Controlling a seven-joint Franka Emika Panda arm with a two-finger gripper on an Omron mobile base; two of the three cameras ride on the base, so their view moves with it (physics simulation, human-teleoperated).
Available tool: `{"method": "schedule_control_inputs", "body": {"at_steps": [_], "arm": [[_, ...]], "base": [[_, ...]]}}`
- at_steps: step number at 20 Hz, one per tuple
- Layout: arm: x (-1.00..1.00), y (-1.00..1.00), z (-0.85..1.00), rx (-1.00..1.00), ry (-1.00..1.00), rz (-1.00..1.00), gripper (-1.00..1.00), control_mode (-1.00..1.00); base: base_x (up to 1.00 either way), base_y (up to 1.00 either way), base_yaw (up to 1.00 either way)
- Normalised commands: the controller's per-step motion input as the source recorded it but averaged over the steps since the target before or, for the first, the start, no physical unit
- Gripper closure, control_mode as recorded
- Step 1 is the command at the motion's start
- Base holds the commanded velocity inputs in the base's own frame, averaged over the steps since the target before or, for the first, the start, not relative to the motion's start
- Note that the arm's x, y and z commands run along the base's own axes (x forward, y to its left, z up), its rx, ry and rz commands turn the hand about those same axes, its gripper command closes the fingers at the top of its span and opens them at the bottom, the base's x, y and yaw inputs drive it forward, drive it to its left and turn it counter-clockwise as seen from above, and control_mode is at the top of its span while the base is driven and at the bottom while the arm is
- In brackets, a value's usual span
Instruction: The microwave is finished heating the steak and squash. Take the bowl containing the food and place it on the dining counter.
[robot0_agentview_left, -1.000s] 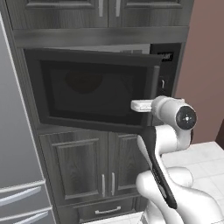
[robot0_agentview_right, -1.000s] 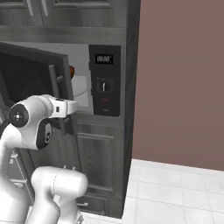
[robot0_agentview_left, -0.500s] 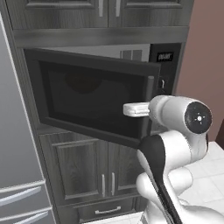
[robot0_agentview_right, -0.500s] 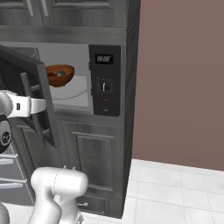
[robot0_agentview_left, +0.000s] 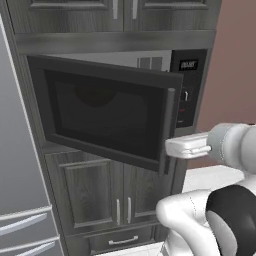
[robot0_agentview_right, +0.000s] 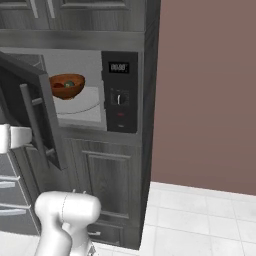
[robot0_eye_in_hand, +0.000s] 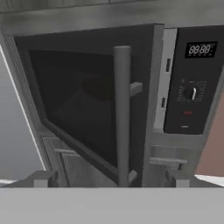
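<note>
One bowl (robot0_agentview_right: 67, 86) sits inside one open microwave (robot0_agentview_right: 75, 90); pincer (robot0_eye_in_hand: 111, 180) released, empty.

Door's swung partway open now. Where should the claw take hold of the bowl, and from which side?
Grip the bowl's near rim, the edge facing the microwave opening, one finger inside and one outside. Its flared wall leaves the thin rim as the likely best purchase. Come in from the front; the door hangs on the left, so it may need opening wider first.

We see flat, even rendered light, soft blur throughout, the microwave (robot0_agentview_right: 75, 100) cavity bright, its door (robot0_agentview_left: 105, 112) glass dark with faint reflections.
</note>
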Motion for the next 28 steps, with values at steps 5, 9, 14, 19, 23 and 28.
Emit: {"method": "schedule_control_inputs", "body": {"at_steps": [5,9,14,19,23,28], "arm": [[-0.46,-1.0,0.37,0.3,-0.11,0.12,-1.0,-1.0],[0.03,-1.0,0.06,0.43,0.0,0.14,-1.0,-1.0],[0.51,-1.0,-0.02,0.38,0.19,0.19,-1.0,-1.0],[0.98,-0.61,-0.09,0.31,0.3,0.19,-1.0,-1.0],[1.0,-0.01,-0.03,0.17,0.3,0.12,-1.0,-1.0],[0.87,0.27,-0.22,0.06,0.27,0.08,-1.0,-1.0]], "base": [[0.0,0.0,0.0],[0.0,0.0,0.0],[0.0,0.0,0.0],[0.0,0.0,0.0],[0.0,0.0,0.0],[0.0,0.0,0.0]]}}
